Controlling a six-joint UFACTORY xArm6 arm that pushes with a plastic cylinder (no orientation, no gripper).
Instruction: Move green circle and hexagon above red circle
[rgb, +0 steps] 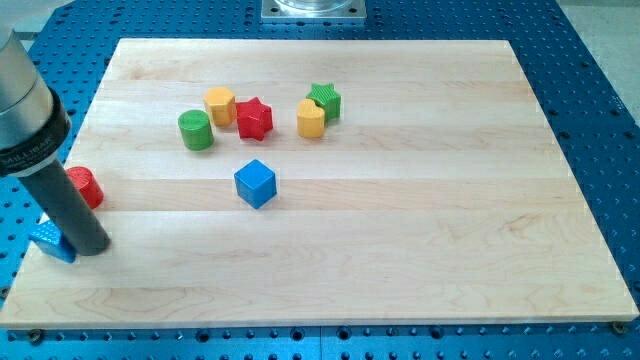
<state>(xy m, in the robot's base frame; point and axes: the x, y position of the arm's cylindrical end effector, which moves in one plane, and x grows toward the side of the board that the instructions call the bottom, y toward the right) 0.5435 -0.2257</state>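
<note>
The green circle (196, 130) stands at the board's upper left-centre. A yellow hexagon (220, 105) sits just up and right of it, touching a red star (254, 119). The red circle (84, 187) lies near the board's left edge, partly hidden behind my rod. My tip (88, 247) rests at the lower left, below the red circle and against a blue block (50, 241) whose shape is unclear. The tip is far to the lower left of the green circle and hexagon.
A blue cube (255, 183) sits mid-board. A second yellow block (311, 118) and a green star (325, 100) touch each other right of the red star. The wooden board (420, 220) lies on a blue perforated table.
</note>
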